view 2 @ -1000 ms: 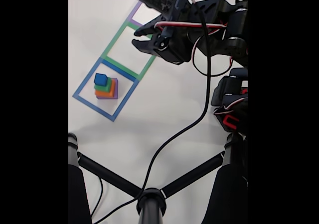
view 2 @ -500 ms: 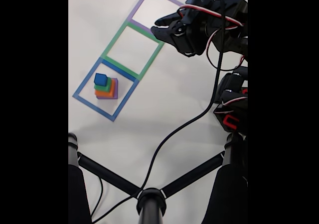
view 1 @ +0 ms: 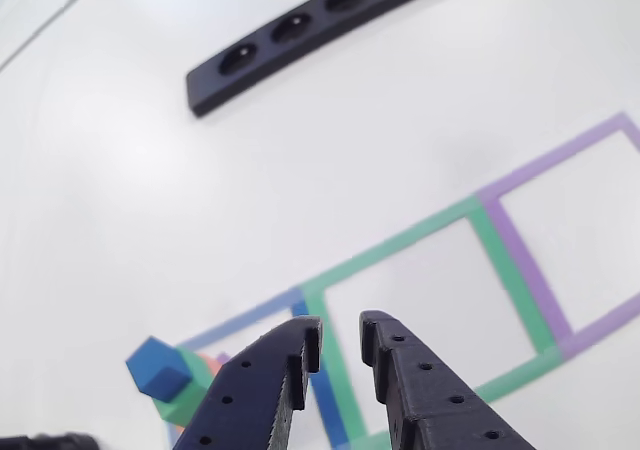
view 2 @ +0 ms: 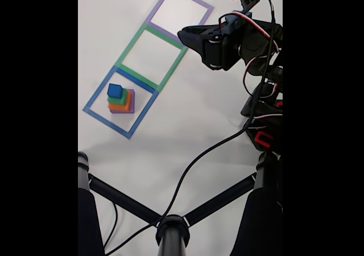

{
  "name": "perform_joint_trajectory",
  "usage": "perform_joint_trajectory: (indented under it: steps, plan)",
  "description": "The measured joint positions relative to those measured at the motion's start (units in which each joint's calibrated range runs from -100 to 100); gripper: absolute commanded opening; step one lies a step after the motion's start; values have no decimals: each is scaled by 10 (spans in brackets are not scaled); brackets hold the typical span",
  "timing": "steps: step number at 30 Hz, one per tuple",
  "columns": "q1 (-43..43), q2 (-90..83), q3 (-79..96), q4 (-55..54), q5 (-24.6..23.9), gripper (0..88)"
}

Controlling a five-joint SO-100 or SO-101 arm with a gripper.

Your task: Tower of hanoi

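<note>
Foam blocks of the tower of hanoi (view 2: pixel 120 100) stand stacked inside the blue tape outline (view 2: pixel 120 101), toward the left edge of the white table (view 2: pixel 187 125) in the fixed view; purple at the bottom, then salmon-orange, green, and the blue cube (view 2: pixel 115 90) on top; in the other view the blue cube (view 1: pixel 158 367) shows at lower left with the green block (view 1: pixel 183 404) under it. They look light, matte and slightly yielding, so I judge them unlikely to slip but easy to squash or topple; the best hold is across two opposite flat sides of the blue cube alone, clear of the green block. Farther off, the gripper (view 2: pixel 185 34) hangs empty beside the green tape outline (view 2: pixel 151 59) and the purple tape outline (view 2: pixel 177 9), well apart from the stack; its fingers stand nearly closed, a narrow gap between them (view 1: pixel 338 340). Farthest, a black bar (view 1: pixel 318 23) with round holes lies near the table's far edge.
</note>
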Motion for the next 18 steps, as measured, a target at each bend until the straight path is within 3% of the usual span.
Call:
perform_joint_trajectory:
  steps: [5,18]
  plan:
    - [9,-31,48,-2,-179,0]
    - [39,-115,123,58,-761,0]
